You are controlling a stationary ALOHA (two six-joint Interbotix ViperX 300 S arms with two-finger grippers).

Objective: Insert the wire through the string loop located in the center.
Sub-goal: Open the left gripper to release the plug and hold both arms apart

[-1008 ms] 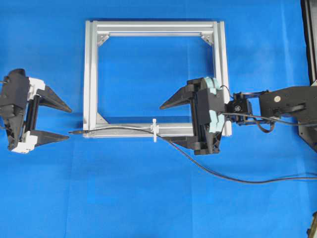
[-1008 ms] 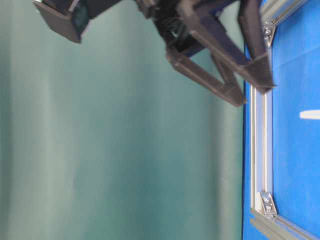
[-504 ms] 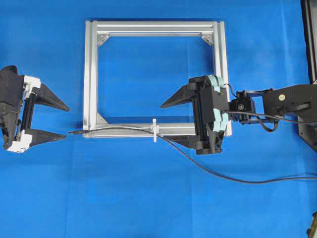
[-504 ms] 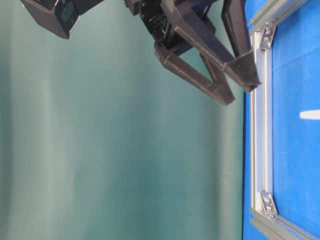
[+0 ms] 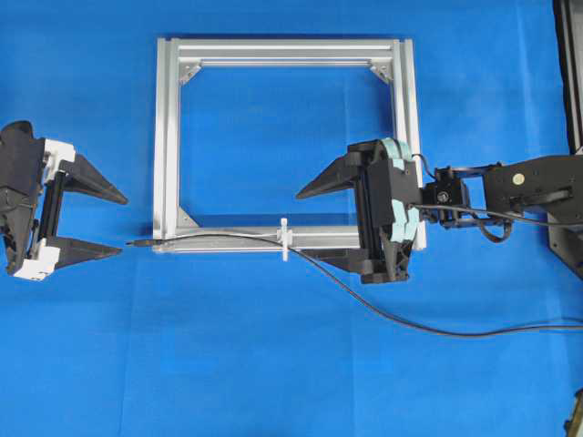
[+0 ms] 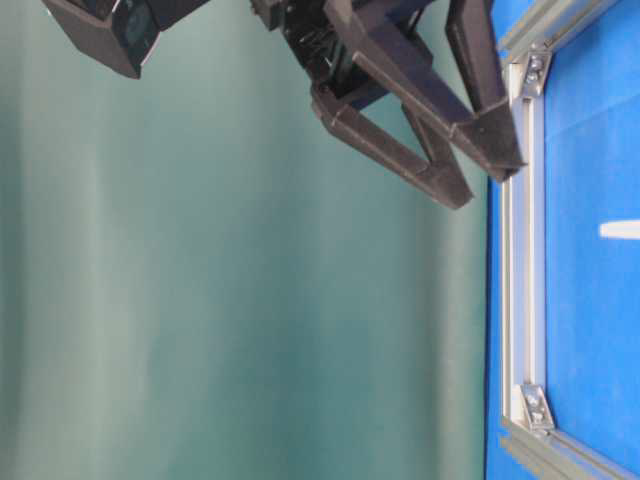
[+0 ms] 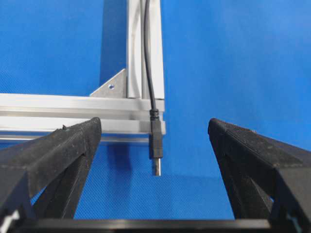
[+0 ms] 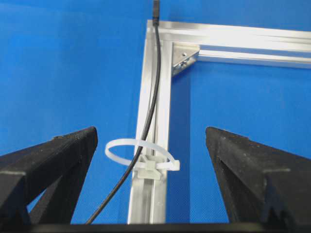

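Observation:
The black wire (image 5: 383, 312) runs from the right edge, through the white string loop (image 5: 284, 238) on the frame's near bar, and along that bar. Its plug tip (image 5: 137, 244) sticks out past the frame's left corner. In the right wrist view the wire (image 8: 154, 87) passes inside the loop (image 8: 138, 153). My left gripper (image 5: 124, 224) is open and empty, left of the plug (image 7: 156, 145), which lies between its fingers' lines without touching. My right gripper (image 5: 307, 228) is open and empty, just right of the loop.
The square silver aluminium frame (image 5: 164, 137) lies flat on the blue mat, with corner brackets (image 5: 187, 218) inside. The wire's slack curves over the mat at the lower right. The right arm (image 5: 528, 187) reaches in from the right edge. The table-level view shows an open gripper above the frame bar (image 6: 520, 250).
My left gripper has risen slightly, still open. My right gripper has risen slightly. The wire and loop have not moved.

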